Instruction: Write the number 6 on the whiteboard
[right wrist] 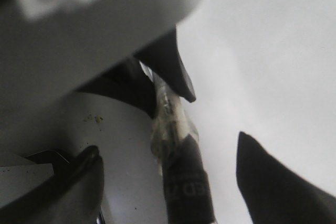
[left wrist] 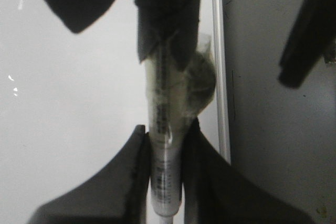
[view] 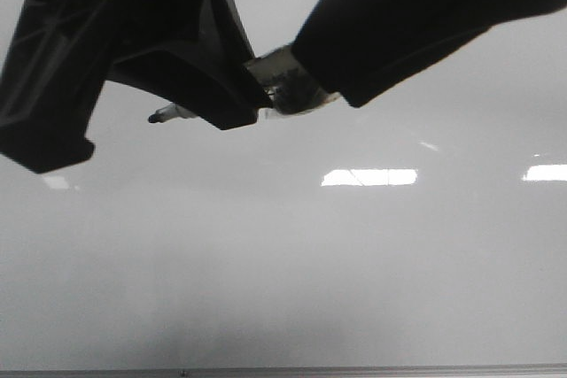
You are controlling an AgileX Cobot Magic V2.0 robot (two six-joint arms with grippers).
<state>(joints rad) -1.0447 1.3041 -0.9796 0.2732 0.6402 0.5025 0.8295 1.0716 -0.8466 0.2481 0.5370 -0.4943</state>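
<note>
The whiteboard (view: 283,289) fills the front view, and no number 6 shows on it. My left gripper (view: 221,104) is shut on a white marker (left wrist: 165,177), clamped between both fingers in the left wrist view. The marker's dark tip (view: 156,118) sticks out to the left, above the board. Its other end is black (right wrist: 186,187), with clear tape (view: 283,86) around the joint. My right gripper (right wrist: 167,142) is open. Its jaws stand wide apart on either side of the black end without touching it.
The board's thin grey frame runs along the near edge (view: 283,371) and shows in the left wrist view (left wrist: 220,77), with a darker grey surface (left wrist: 278,156) beyond it. Bright rectangular glare patches (view: 368,177) lie on the board.
</note>
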